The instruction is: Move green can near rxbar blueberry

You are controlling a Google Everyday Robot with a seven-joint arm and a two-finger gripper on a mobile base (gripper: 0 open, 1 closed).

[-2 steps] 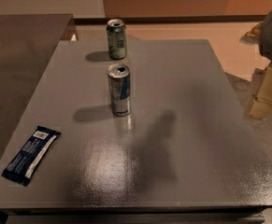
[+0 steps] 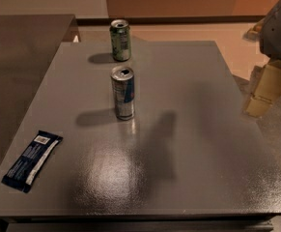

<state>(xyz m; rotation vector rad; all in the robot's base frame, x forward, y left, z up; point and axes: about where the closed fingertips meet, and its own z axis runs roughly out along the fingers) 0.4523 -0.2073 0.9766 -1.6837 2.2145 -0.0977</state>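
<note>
Grey table (image 2: 203, 129): silver-blue can (image 2: 123, 93) fronts green can (image 2: 120, 40); rxbar blueberry (image 2: 32, 161) front-left; gripper (image 2: 264, 93) right edge, state unclear.

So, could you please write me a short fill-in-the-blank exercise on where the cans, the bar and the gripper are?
1. The green can stands upright near the table's ___ edge.
2. The slimmer can, closer to the camera, is silver and ___.
3. The rxbar blueberry lies flat by the near corner on the picture's ___ side.
4. The gripper hovers by the table's ___ edge in the picture, away from both cans.

Missing words: far; blue; left; right.
</note>
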